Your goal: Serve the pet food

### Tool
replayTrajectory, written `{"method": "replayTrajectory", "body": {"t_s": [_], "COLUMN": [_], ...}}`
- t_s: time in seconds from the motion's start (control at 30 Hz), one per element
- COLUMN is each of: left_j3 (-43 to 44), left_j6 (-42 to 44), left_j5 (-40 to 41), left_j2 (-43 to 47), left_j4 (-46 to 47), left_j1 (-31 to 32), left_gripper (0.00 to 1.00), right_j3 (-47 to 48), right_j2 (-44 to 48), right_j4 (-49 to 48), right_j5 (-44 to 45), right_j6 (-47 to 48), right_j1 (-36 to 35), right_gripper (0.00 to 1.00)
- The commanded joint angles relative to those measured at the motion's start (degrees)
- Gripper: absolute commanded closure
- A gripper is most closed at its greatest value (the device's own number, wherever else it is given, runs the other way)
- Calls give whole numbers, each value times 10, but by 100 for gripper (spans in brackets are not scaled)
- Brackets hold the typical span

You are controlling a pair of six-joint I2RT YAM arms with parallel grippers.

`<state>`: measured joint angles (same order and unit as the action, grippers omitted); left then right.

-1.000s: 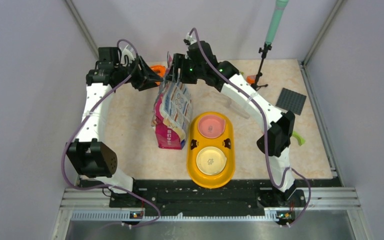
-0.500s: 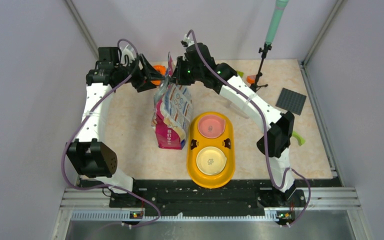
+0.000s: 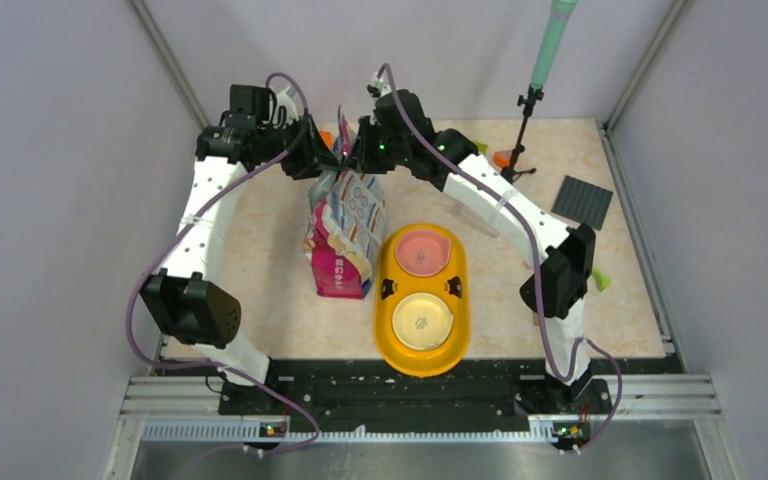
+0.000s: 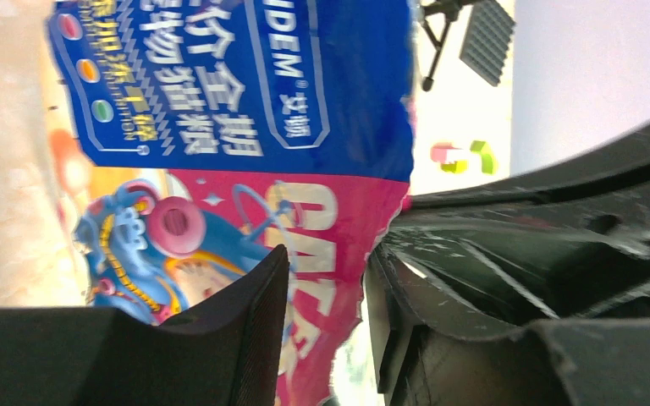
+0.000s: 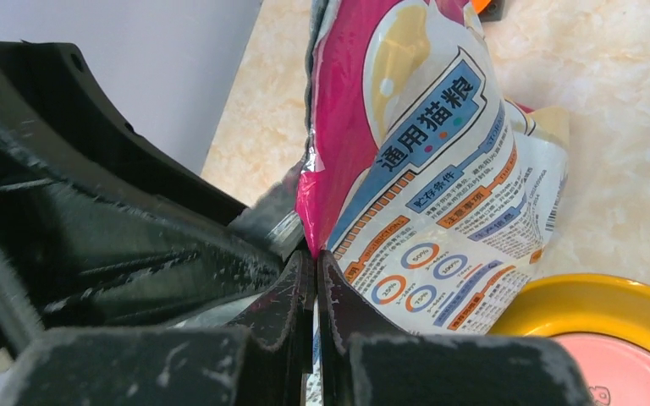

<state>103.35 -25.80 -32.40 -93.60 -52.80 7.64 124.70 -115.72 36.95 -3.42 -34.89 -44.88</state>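
Moved: left arm (image 3: 200, 215) has swung inward, wrist now right at the cat food bag (image 3: 345, 225) top!
Tabletop (image 3: 260, 270): bag stands upright just beside the yellow feeder (image 3: 380, 310), handy for pouring.
Right arm (image 3: 500, 205): stretched far across, wrist over the bag.
Right end effector (image 5: 315, 271): pinched tight on the top edge, steadying it.
Left end effector (image 4: 326, 271): fingers parted, edge between them, likely to pull it open.
Pet food: unseen, presumably bagged.
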Motion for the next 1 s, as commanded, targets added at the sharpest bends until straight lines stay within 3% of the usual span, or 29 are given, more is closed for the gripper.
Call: {"method": "replayTrajectory", "body": {"t_s": [0.0,0.07,0.13,0.2,0.23,0.27,0.53,0.7,0.87,0.97], "left_j3": [10,10,8,7,7,10,1,-17,-6,11], "left_j6": [17,18,19,24,25,24,-3,-11,-9,-5], "left_j5": [53,55,62,63,65,74,250,277,232,214], "left_j2": [0,1,0,-2,-3,-2,93,130,106,86], "left_j4": [-14,-13,-16,-22,-24,-28,35,75,56,22], "left_j1": [-3,-3,-3,-3,-3,-3,-10,-11,-10,-9], "left_gripper": [58,60,68,82,96,100,100,100,100,69], "right_j3": [-28,-42,-55,-67,-71,-75,-115,-164,-151,-140], "right_j2": [54,62,70,78,82,86,137,180,174,168], "right_j4": [7,7,4,0,0,-1,-7,-47,-38,-34], "right_j5": [39,49,52,55,58,61,102,132,123,114], "right_j6": [17,17,14,13,13,13,16,17,24,32], "right_j1": [4,5,8,9,10,11,16,19,20,20], "right_gripper": [100,100,100,100,100,100,100,100,100,100]}}
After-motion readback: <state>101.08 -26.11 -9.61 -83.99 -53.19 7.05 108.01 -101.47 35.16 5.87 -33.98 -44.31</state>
